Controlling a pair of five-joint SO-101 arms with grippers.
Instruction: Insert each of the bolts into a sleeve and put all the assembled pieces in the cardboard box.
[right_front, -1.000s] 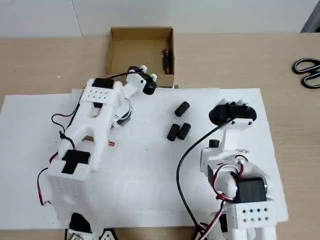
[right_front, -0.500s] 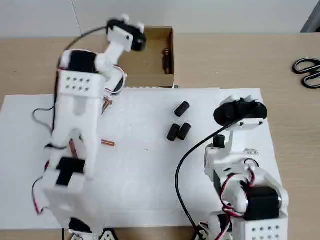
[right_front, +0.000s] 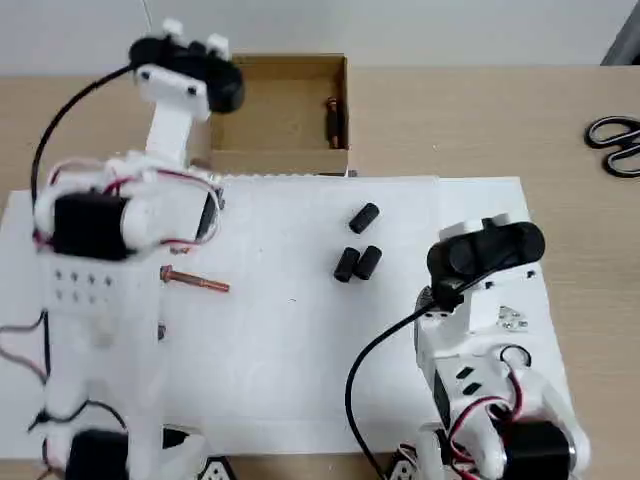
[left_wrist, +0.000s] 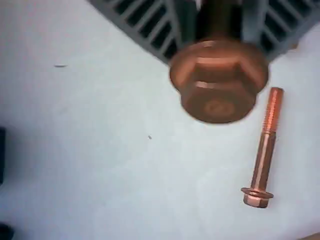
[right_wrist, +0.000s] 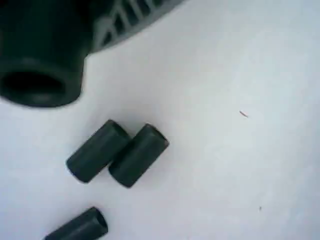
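Wooden worktop (right_front: 500, 110) with a big white sheet (right_front: 290, 380) across it, and both arms over the sheet in the high view. The cardboard box (right_front: 232, 110) sits at the sheet's far edge, with one assembled piece (right_front: 335, 118) lying against its side wall. A pair of scissors (right_front: 615, 145) is off on the bare wood. From above you get three loose sleeves (right_front: 346, 264) clustered mid-sheet and a loose bolt (right_front: 195, 281) beside the left arm. The wrist views add what's being held. The left pincer (left_wrist: 220, 17) is clamped on a copper bolt (left_wrist: 218, 82), head toward the camera, above the loose one. The right pincer (right_wrist: 55, 25) grips a black sleeve (right_wrist: 37, 75) above the cluster.
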